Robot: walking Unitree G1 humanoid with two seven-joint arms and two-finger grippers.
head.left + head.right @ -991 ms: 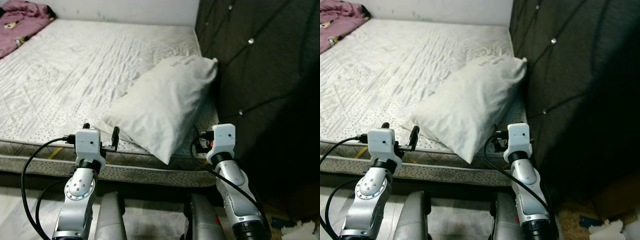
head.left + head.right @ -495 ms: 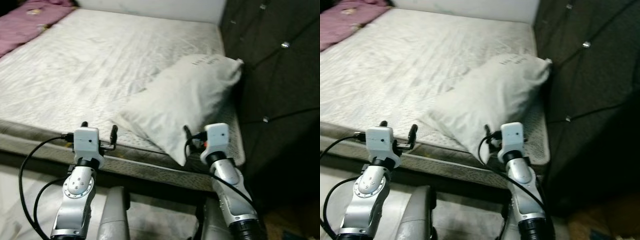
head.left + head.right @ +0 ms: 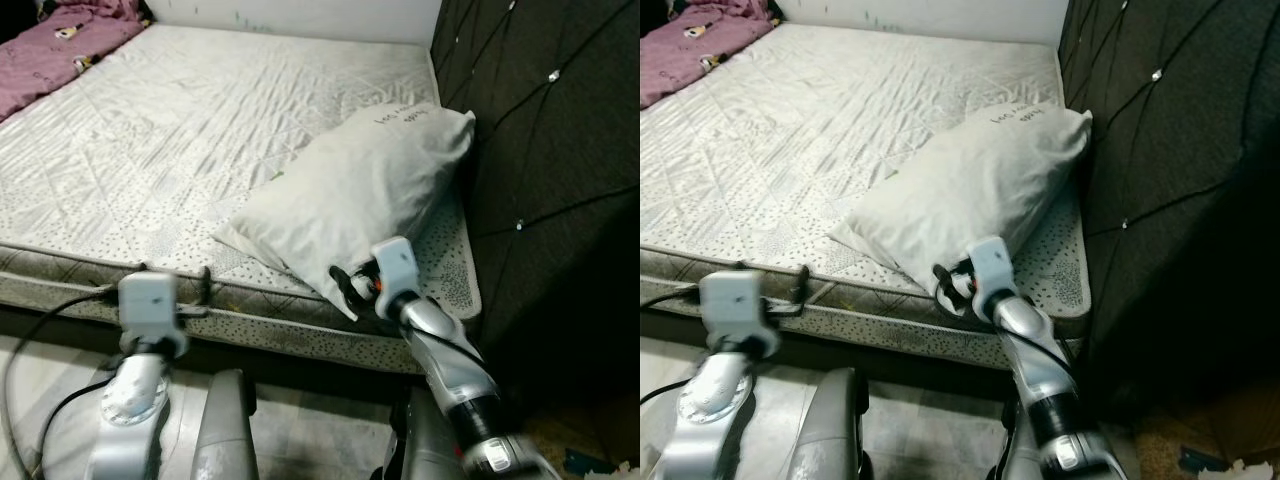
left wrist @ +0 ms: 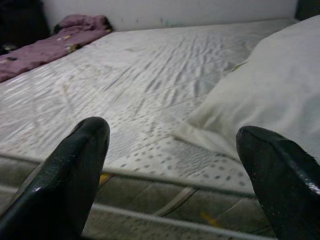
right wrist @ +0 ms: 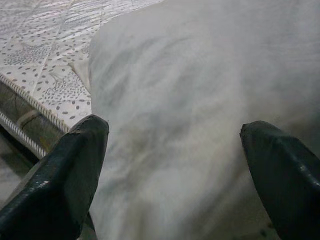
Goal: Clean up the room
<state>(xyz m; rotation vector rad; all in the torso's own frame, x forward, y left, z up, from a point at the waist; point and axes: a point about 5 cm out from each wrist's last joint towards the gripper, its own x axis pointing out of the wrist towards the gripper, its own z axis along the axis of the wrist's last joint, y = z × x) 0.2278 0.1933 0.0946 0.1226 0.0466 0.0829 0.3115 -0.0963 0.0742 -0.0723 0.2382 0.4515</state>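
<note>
Bed (image 3: 200, 130) with bare quilted white mattress, dotted border along near edge, seen from long side near head end. Purple blanket (image 3: 60, 50) bunched at far left corner of mattress. White wall (image 3: 300, 15) behind bed. White pillow (image 3: 355, 195) lying tilted on right part of mattress, upper end against dark tufted headboard (image 3: 540, 150), lower corner reaching near mattress edge. Pale floor (image 3: 40, 390) below bed; scraps of litter on floor at lower right, too small to identify.

Left arm raised in front of mattress edge, left pincer (image 3: 172, 282) level with bed rim, fingers spread wide, holding nothing; in left wrist view, fingertips (image 4: 82, 150) apart, mattress and pillow edge beyond. Blurred in head views.

Right arm angled forward and inward, right pincer (image 3: 345, 285) at lower corner of pillow, near mattress edge. In right wrist view, fingers (image 5: 75, 160) spread wide with pillow surface between and just beyond; contact with pillow not determinable. Cables looping from both wrists.
</note>
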